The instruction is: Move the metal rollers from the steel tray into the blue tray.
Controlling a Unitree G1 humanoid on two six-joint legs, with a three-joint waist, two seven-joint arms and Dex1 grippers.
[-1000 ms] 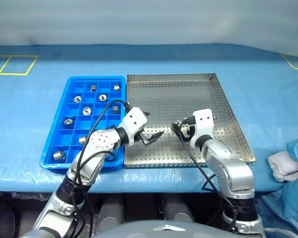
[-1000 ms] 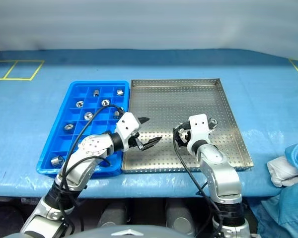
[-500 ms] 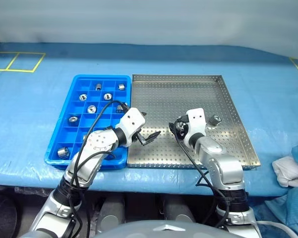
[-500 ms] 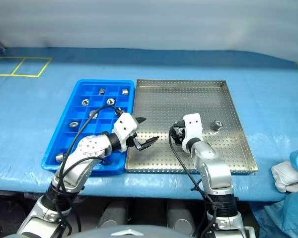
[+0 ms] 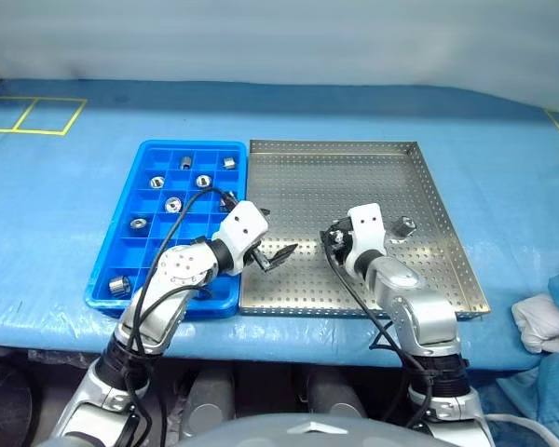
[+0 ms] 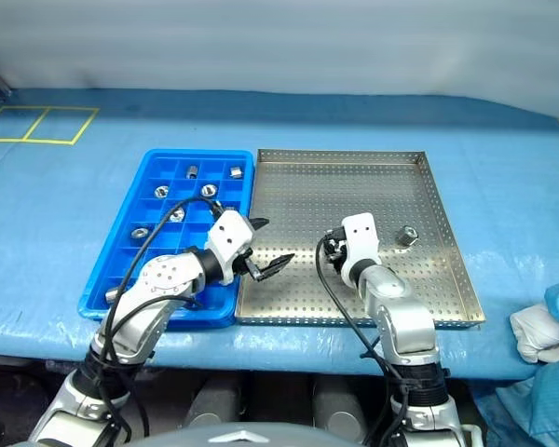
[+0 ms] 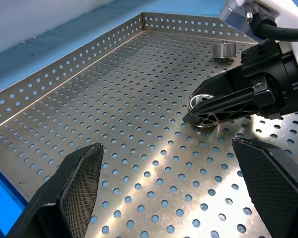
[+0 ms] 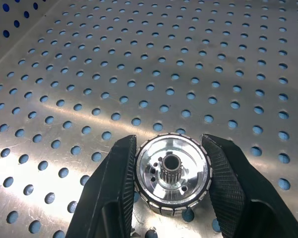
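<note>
Steel tray (image 5: 438, 237) held one loose roller (image 5: 403, 225) beside the right gripper (image 8: 171, 171), clamped on another roller (image 8: 172, 174), while the left gripper (image 7: 174, 183) gaped nearby.

I find no readable text, label, brand or number on anything before me. The yellow lines (image 5: 23, 116) on the blue cover are plain outlines, not writing.

Left tool (image 7: 164, 183) agape, right tool (image 8: 171, 171) clamped.
</note>
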